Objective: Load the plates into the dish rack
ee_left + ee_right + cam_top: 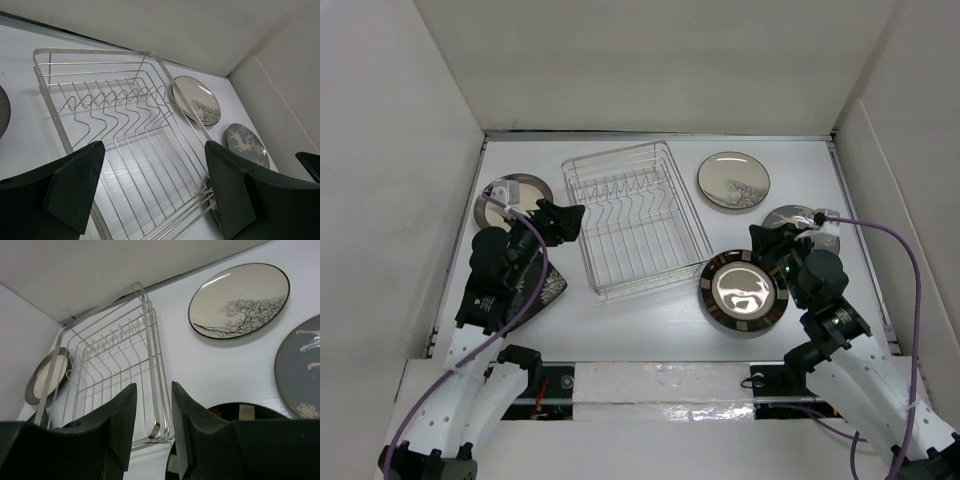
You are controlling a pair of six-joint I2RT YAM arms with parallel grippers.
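The empty silver wire dish rack point(635, 220) stands mid-table. It also shows in the left wrist view point(95, 50) and the right wrist view point(150, 325). A cream plate point(510, 195) with a wide grey-brown rim lies left of it. A beige dark-rimmed plate point(733, 180) lies to the back right. A grey plate with a deer pattern point(805, 222) lies at the right. The dark chequered-rim plate point(743, 290) lies front right. The square black floral plate point(548, 290) lies partly under my left arm. My left gripper point(565, 222) is wide open and empty at the rack's left edge. My right gripper point(767, 243) is slightly open and empty above the chequered plate's far edge.
White walls enclose the table on the left, back and right. A purple cable runs along each arm. In the left wrist view the beige plate point(196, 100) and the grey plate point(247, 145) lie beyond the rack.
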